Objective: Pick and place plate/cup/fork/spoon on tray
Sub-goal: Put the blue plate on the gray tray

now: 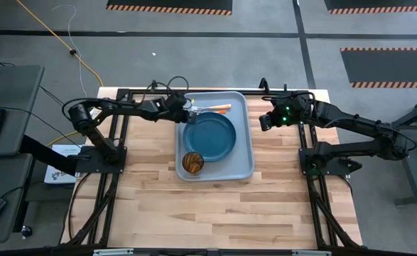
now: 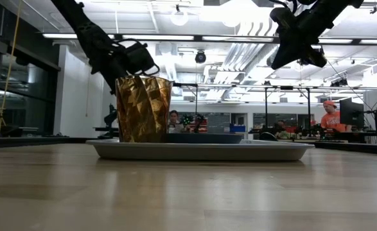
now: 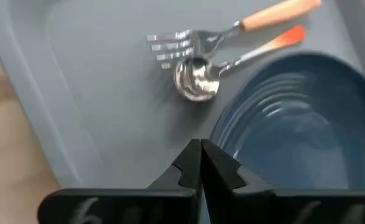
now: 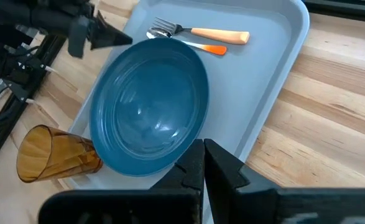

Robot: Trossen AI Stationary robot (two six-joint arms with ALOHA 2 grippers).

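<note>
The grey-blue tray (image 1: 245, 135) lies on the table and bears everything. The teal plate (image 1: 209, 136) rests flat in its middle. The amber cup (image 1: 193, 163) stands upright near the tray's near left corner. The fork (image 3: 188, 42) and the spoon (image 3: 201, 78) lie side by side on the tray floor at its far end, heads toward the table's left. My left gripper (image 1: 187, 112) hangs shut and empty above the tray's far left part, just short of the spoon. My right gripper (image 1: 266, 122) is shut and empty, raised beyond the tray's right edge.
Bare wood table (image 1: 215, 206) lies near the front and on both sides of the tray. Black arm frames (image 1: 109, 163) stand at the left and right (image 1: 315, 167). People show far off in the room behind in the low view (image 2: 333, 119).
</note>
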